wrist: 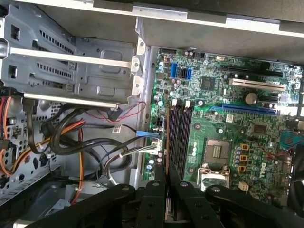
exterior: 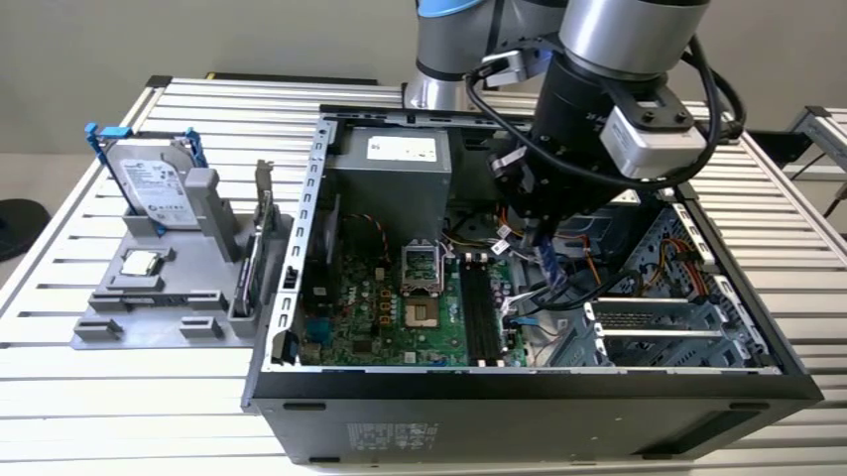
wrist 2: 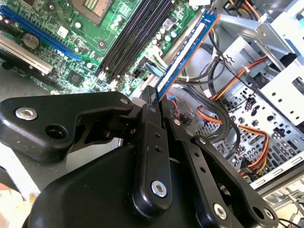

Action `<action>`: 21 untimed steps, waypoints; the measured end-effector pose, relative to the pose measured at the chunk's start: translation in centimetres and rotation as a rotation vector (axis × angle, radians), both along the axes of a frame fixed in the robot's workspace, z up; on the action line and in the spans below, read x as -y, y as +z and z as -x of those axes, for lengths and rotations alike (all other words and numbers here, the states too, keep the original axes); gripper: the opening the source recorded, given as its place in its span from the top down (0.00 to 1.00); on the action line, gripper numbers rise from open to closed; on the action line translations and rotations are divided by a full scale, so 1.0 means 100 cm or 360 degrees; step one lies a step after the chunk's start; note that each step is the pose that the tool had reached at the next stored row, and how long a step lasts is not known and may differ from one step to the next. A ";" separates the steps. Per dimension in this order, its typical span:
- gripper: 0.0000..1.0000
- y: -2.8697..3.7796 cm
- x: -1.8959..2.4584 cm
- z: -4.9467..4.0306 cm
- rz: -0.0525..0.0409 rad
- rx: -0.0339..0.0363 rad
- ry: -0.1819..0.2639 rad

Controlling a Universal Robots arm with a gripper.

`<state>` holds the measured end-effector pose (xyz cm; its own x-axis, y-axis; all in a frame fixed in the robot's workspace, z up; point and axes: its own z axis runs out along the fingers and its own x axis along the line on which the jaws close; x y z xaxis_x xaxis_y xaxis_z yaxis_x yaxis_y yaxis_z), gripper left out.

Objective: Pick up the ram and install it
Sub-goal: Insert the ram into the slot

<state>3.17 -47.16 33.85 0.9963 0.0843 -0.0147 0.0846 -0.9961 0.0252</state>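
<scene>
While the gripper (wrist 2: 159, 102) has its jaws clamped on one end of the ram (wrist 2: 186, 50), the stick hangs inside the computer case (exterior: 530, 397), near the memory slots (wrist: 178, 137): picked up, not yet seated.

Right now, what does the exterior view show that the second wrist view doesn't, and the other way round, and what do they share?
The exterior view adds the grey stand on the table, carrying the hard drive and a bracketed card, plus the silver power supply. The second wrist view adds a close look at the gripper shut on one end of the ram, and the blue expansion slot. Shared: the green motherboard, its black memory slots and the orange cables.
</scene>
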 end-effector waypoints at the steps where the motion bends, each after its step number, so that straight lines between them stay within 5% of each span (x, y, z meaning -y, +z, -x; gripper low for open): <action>1: 1.00 -0.0005 -0.0004 0.0000 0.0000 0.0000 -0.0001; 21: 1.00 -0.0096 -0.0059 0.0000 0.0000 0.0000 -0.0007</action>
